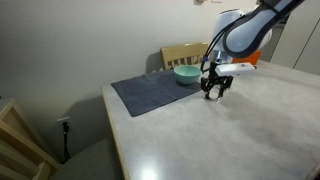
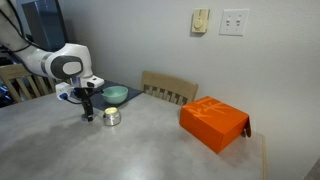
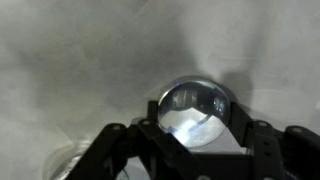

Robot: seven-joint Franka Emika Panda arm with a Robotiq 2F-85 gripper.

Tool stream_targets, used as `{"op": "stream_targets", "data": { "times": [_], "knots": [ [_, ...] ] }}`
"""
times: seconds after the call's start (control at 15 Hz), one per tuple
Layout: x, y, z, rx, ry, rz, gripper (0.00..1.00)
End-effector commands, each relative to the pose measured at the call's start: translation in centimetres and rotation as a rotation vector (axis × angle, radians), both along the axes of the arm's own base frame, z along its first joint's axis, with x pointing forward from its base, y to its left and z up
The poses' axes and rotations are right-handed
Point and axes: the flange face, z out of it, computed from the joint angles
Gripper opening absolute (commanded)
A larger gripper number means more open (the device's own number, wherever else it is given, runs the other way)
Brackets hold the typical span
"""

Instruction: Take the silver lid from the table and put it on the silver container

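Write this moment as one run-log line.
gripper: astride flat round silver lid | closure: unclear | short silver metal pot: beside, unlidded

Shiny metal silver lid (image 3: 195,108), shiny metal silver container (image 2: 112,117), matt grey table (image 2: 150,150), wooden chair (image 2: 170,90)

The white jointed arm (image 2: 62,62) bends downward. Its black two-fingered gripper (image 1: 215,95) points straight down, fingers (image 3: 115,145) set apart.

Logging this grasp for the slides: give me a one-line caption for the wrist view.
Wrist view: silver lid framed by the gripper, grey table beneath.
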Motion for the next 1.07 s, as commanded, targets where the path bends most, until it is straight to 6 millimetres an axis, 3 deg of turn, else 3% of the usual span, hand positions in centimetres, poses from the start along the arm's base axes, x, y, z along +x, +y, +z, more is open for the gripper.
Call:
{"op": "stream_targets", "data": {
  "times": [0.0,0.4,0.67,1.0],
  "knots": [
    [0.0,-0.5,-0.6,-0.039,0.046,0.014,0.44],
    [-1.4,1.4,2.3,-0.116,0.046,0.062,0.44],
    [-2.2,3.0,7.1,-0.182,-0.048,0.090,0.44],
    [-2.3,1.4,14.0,-0.172,-0.173,0.030,0.44]
  ]
}}
